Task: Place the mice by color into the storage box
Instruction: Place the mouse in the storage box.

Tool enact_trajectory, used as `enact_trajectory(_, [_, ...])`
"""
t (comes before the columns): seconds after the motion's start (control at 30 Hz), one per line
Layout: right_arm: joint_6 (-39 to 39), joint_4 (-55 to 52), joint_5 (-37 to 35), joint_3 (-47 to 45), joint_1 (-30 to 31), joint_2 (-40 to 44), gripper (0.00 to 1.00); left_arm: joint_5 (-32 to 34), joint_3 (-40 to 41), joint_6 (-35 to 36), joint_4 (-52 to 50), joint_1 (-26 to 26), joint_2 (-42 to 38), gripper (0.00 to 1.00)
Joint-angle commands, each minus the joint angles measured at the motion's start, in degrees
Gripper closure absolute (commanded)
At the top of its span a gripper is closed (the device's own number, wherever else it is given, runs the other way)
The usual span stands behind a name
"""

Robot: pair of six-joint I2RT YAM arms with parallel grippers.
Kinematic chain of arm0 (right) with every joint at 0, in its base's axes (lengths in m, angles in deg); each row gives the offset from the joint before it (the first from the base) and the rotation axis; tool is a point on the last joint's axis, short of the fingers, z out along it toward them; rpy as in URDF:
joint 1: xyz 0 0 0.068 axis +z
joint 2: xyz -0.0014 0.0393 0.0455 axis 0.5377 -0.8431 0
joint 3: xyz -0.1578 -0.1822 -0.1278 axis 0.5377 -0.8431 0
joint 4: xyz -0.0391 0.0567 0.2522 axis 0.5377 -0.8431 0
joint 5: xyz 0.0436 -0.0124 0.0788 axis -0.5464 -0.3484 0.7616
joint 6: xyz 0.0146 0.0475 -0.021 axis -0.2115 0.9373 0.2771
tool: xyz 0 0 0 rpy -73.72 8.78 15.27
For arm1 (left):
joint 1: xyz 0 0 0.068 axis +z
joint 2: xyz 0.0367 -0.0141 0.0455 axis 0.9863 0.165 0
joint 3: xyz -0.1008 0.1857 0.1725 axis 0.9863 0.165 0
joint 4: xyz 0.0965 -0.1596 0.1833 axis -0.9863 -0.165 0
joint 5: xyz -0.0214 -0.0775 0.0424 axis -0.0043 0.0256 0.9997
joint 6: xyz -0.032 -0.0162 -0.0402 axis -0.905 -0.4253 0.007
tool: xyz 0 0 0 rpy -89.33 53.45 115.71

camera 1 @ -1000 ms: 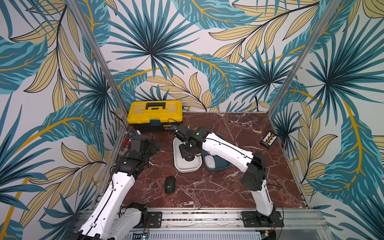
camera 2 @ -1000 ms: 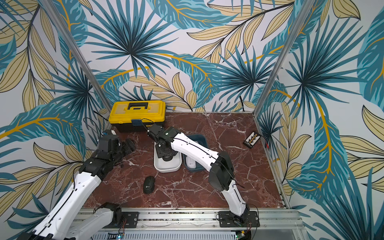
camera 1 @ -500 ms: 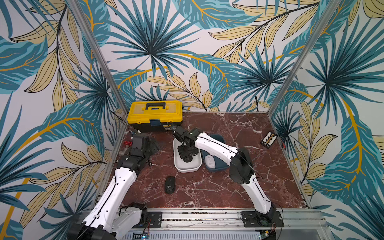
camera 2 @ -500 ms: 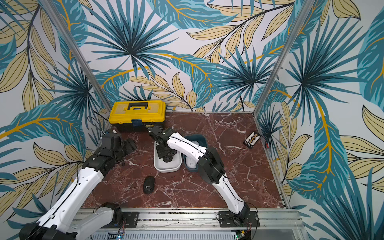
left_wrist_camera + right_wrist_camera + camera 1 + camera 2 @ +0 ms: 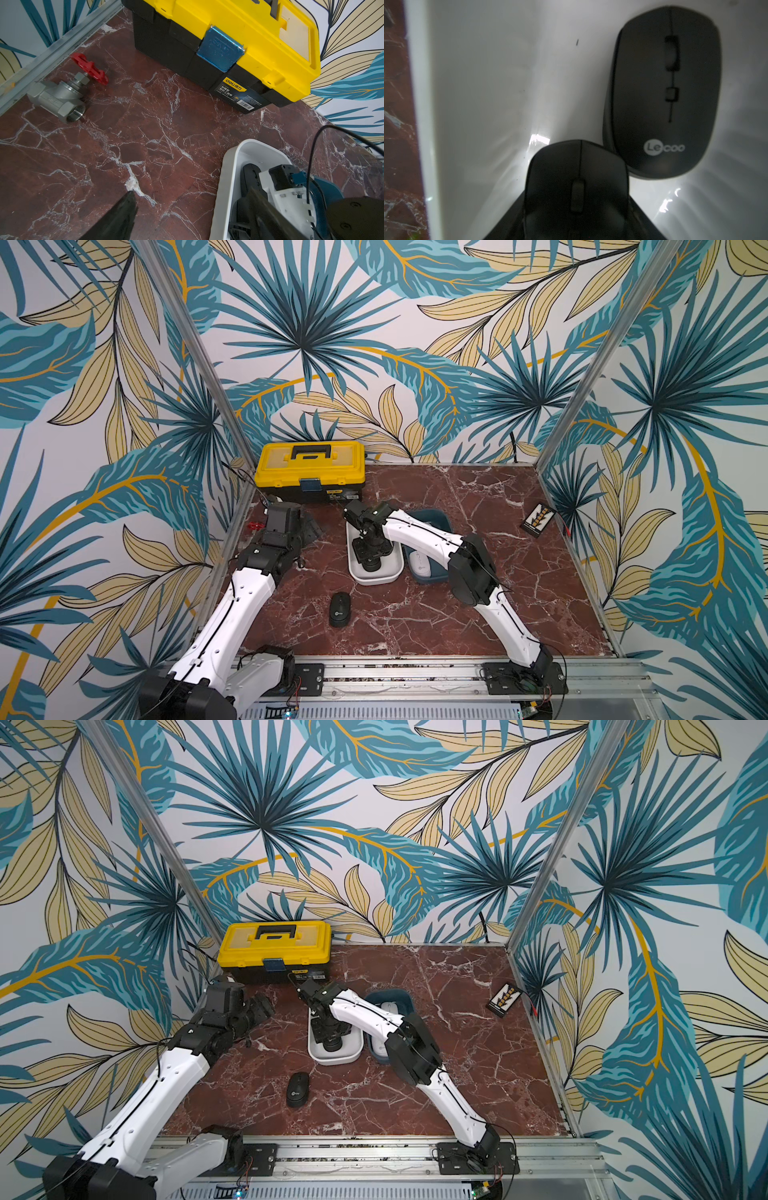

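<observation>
Right gripper [image 5: 371, 563] sits lower in the white bin [image 5: 376, 579] than a second ago, elbow folded in closer. Fingers are clamped on a black mouse [image 5: 576, 187], its nose just beside the second black mouse [image 5: 662, 93] lying in the bin. Looks like a placement, release not yet done.

Teal bin [image 5: 436, 515] holds the far white mouse [image 5: 388, 1006] and the near white mouse [image 5: 379, 1048]. Last black mouse [image 5: 340, 609] is on the table [image 5: 436, 614], near side of the white bin, unmoved.

Left gripper [image 5: 309, 527] hovers by the yellow toolbox [image 5: 309, 466], roughly where it was, fingers apart, empty. After this drop, one black mouse remains.
</observation>
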Motion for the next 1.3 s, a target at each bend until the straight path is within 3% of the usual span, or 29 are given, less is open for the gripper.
enact_trajectory(0.0, [-0.4,-0.8,0.8,2.2,0.0,-1.1,0.39,0.0,-3.3,0.1,-0.4,0.4,0.2,0.14])
enact_trajectory(0.33, [-1.4,-2.4,-0.1,5.9,0.0,-0.1,0.30,-2.3,-3.2,0.5,-0.1,0.4,0.9,0.14])
enact_trajectory(0.67, [0.3,-4.0,-1.8,4.9,0.1,3.5,0.29,-3.1,-3.3,-0.9,-1.2,1.7,-1.3,0.13])
enact_trajectory(1.03, [13.8,-0.3,-0.7,-5.4,7.0,17.0,0.25,-3.2,-5.8,-0.4,-4.6,5.1,-4.5,0.10])
enact_trajectory(1.27, [23.6,2.4,1.7,-11.2,13.7,19.0,0.24,-2.3,-5.7,0.4,-7.9,6.4,-9.2,0.09])
